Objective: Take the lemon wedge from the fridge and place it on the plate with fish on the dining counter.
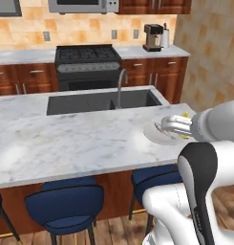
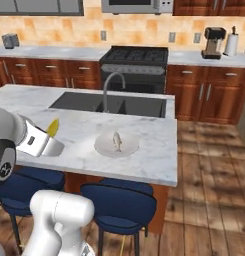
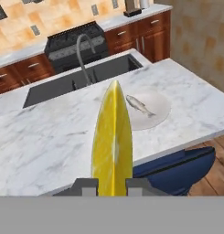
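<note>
My gripper [image 3: 112, 185] is shut on the lemon wedge [image 3: 112, 141], a bright yellow curved slice standing up between the fingers. From the left base the lemon wedge [image 1: 186, 115] peeks out behind the gripper [image 1: 184, 118]. The right base view has the lemon wedge [image 2: 53, 128] in the gripper [image 2: 50, 134] over the near edge of the dining counter [image 2: 154, 150], left of the plate [image 2: 101, 146]. A small grey fish [image 2: 117, 141] lies on that plate. Ahead of the wedge are the plate [image 3: 159, 106] and the fish [image 3: 140, 105]. The fridge is out of view.
A dark sunken sink [image 1: 101, 101] with a curved faucet [image 1: 121, 81] sits in the counter behind the plate [image 1: 154, 134]. Navy stools [image 1: 66, 203] stand under the near edge. A black stove [image 1: 87, 60] and a coffee machine [image 1: 153, 37] line the back wall.
</note>
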